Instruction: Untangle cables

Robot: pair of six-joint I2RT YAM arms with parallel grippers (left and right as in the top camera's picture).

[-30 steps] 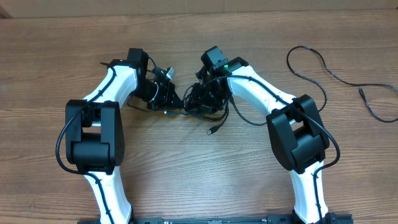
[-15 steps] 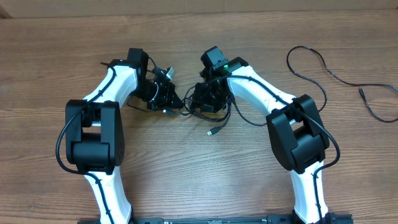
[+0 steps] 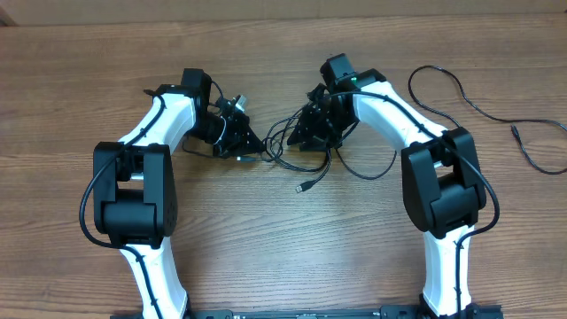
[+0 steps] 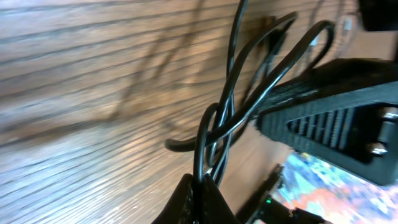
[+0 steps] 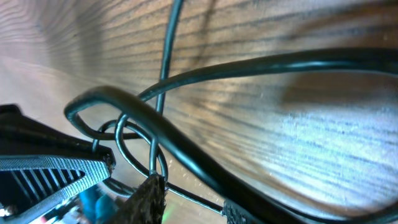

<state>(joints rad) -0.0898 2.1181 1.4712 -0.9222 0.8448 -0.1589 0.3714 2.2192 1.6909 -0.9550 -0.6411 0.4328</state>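
With left pincer clamped on the cables and right pincer part open, drawn rightward just now; holds the knot with the left alone, over the table. Looser, but not yet free.

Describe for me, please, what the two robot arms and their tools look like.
The left arm and the right arm both have smooth white links joined by bulky black joint housings. Thick black wires loop along each arm. Each arm ends in a small black tool, the left tool and the right tool. A green light glows near the right wrist.
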